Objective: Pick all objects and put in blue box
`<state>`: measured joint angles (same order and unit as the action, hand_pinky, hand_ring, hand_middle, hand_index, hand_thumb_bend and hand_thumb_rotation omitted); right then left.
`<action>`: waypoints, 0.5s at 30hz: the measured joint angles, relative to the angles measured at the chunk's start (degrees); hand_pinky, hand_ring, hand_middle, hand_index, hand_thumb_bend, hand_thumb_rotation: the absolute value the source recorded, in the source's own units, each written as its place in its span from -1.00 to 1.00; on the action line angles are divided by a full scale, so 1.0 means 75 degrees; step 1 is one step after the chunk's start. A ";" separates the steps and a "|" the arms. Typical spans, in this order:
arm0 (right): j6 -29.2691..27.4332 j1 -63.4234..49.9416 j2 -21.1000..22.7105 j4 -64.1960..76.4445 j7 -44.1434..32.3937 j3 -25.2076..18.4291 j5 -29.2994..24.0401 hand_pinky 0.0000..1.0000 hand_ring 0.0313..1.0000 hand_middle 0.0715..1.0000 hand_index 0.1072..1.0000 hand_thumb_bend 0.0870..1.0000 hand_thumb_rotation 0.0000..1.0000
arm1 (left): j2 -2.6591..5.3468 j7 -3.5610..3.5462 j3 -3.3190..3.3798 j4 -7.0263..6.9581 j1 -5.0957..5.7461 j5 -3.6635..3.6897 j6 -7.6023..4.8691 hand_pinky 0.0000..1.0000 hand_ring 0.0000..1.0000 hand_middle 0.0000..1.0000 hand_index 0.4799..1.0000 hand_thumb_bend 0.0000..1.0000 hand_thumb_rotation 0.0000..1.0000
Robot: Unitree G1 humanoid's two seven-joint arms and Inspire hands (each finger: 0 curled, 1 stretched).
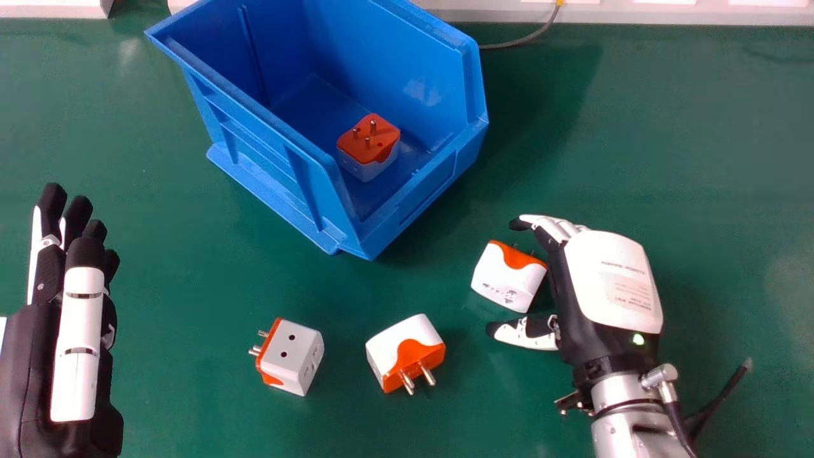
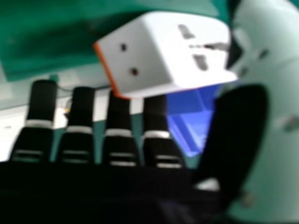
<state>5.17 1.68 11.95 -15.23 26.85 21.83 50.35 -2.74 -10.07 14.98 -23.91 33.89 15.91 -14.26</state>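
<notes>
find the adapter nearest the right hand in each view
Head view: the adapter is right of centre, between the right hand's fingers and thumb.
Right hand view: the adapter is large and close, beside the thumb.
Shared landmark: the blue box.

We see a green tabletop (image 1: 699, 159) beneath everything. Along its far side we make out a long white strip (image 1: 731, 17) and, at the far left, a white piece (image 1: 51, 9). A thin grey cable (image 1: 521, 40) curves from a yellow fitting (image 1: 559, 2) onto the green.
</notes>
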 measured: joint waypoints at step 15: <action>0.0250 0.0170 0.0003 -0.0021 -0.0124 0.0133 -0.0010 0.28 0.49 0.50 0.41 0.20 -0.69 | -0.0027 -0.0049 0.0014 -0.0036 0.0098 0.0012 -0.0001 1.00 1.00 1.00 1.00 -0.02 1.00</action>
<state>7.05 2.95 11.98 -15.39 25.91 22.83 50.28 -2.94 -10.44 15.08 -24.18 34.62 16.00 -14.27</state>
